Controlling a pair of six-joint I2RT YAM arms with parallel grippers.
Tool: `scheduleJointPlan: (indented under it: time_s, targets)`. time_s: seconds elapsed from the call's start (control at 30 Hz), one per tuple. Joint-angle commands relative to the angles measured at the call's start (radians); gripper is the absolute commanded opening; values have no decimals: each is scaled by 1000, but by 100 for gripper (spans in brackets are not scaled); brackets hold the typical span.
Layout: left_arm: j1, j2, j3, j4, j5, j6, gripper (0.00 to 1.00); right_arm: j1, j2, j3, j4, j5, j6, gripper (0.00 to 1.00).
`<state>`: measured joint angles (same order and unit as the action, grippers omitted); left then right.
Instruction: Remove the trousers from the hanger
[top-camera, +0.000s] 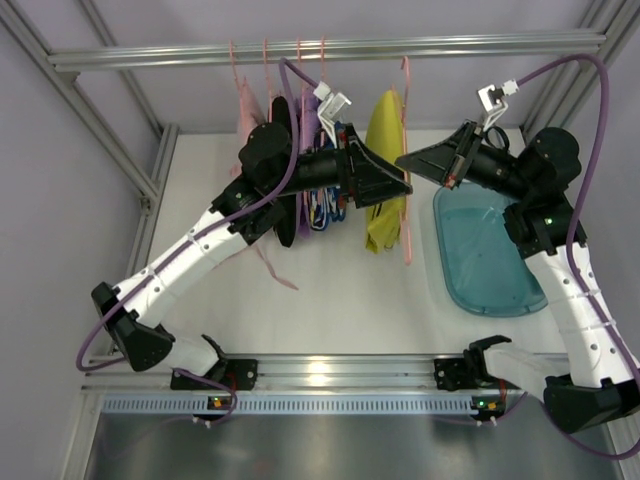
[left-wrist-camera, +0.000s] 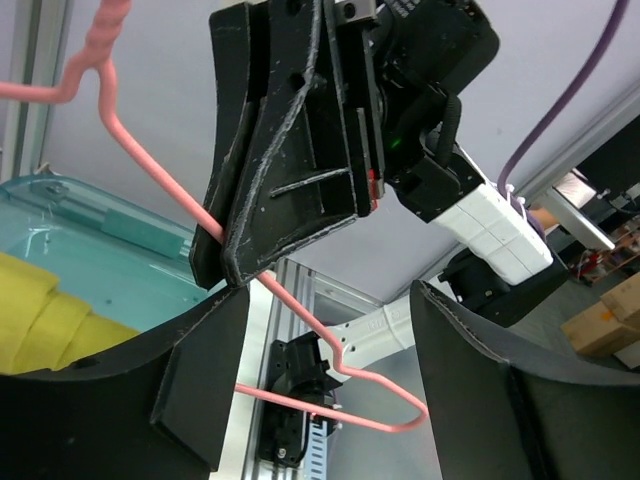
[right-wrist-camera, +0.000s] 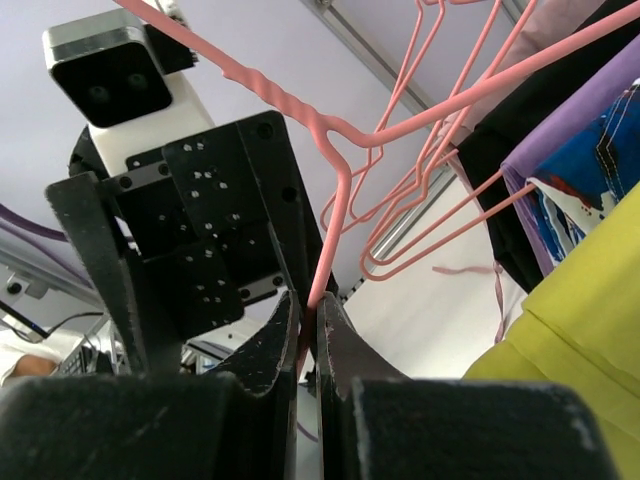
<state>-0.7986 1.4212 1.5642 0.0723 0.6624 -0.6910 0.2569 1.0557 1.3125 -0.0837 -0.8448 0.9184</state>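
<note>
Roughly five hangers (right-wrist-camera: 270, 93), one yellow trousers (top-camera: 384, 170)

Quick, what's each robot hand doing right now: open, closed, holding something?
The left hand is open, gripping nothing.
The right hand is closed on the pink wire hanger.

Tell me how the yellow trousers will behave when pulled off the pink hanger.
The yellow trousers hang folded and draped over the hanger, so they are probably floppy and will sag from any single grip. The cloth looks thick and soft, likely not slippery. Its thin wire, pinched in the right gripper, may flex or swing as they slide.
</note>
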Motion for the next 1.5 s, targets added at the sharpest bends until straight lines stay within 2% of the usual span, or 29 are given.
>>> scheduleJointPlan:
  time_s: [0.0,0.3,0.53,0.57,0.63,0.67,0.73,0.83,0.9,0.97,1.07,1.13,1.2,1.27,1.37,1.47]
  targets:
    - [-8,27,-1,78,-46,-56,69,-5,-51,102,196,21,-49,0]
    - [-65,84,30,178,-33,-134,56,-4,-36,91,211,81,-29,0]
    - [-63,90,26,259,-30,-185,36,-4,-31,68,228,87,-12,0]
    - [-65,87,25,261,-24,-189,22,-5,-33,65,228,87,-12,0]
    - [-65,84,20,265,-1,-189,2,-4,-33,53,225,87,-12,1]
    - [-65,76,19,265,-1,-182,0,-4,-36,47,225,82,-13,6]
    - [-63,68,13,274,-3,-171,0,-7,-39,31,219,81,-23,11]
    - [-53,44,-3,290,11,-180,0,-25,-46,25,182,75,-56,28]
    - [-44,33,-1,294,25,-189,0,-51,-65,22,151,82,-110,45]
    - [-40,25,2,294,49,-194,0,-79,-95,-4,116,98,-162,55]
    - [-40,22,17,294,77,-203,0,-148,-135,-48,87,108,-213,66]
    - [-40,19,23,291,82,-203,0,-203,-151,-74,38,112,-237,68]
    - [-40,18,26,288,72,-203,0,-246,-181,-96,-2,112,-292,85]
    - [-40,22,36,288,71,-211,0,-246,-224,-136,-37,148,-396,95]
    - [-40,38,63,300,80,-219,0,-280,-314,-258,-7,180,-516,100]
    - [-40,56,112,305,91,-223,0,-278,-376,-364,38,156,-610,99]
